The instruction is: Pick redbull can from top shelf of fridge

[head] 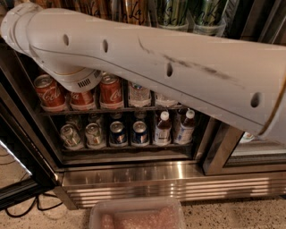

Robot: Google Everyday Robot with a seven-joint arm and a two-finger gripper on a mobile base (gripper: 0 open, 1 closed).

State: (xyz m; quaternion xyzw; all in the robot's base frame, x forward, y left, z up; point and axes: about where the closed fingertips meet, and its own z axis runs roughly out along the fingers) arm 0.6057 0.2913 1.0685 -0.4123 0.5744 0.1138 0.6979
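My white arm (147,67) crosses the whole view from the right edge to an elbow at the upper left. The gripper is not in view. The fridge (147,179) stands open in front, with a stainless steel base. Only a strip of the top shelf (178,26) shows above the arm. It holds tall slim gold cans (132,10) and green cans (172,11) in clear trays. The arm hides the rest of that shelf, and I cannot pick out a redbull can there.
Below the arm, a rack holds red cola cans (111,89) and water bottles (139,94). The lowest rack holds silver cans (94,134), blue cans (118,133) and small bottles (163,127). The open door (18,147) is at left, with cables (27,205) on the floor. A clear plastic tub (136,214) is at the bottom.
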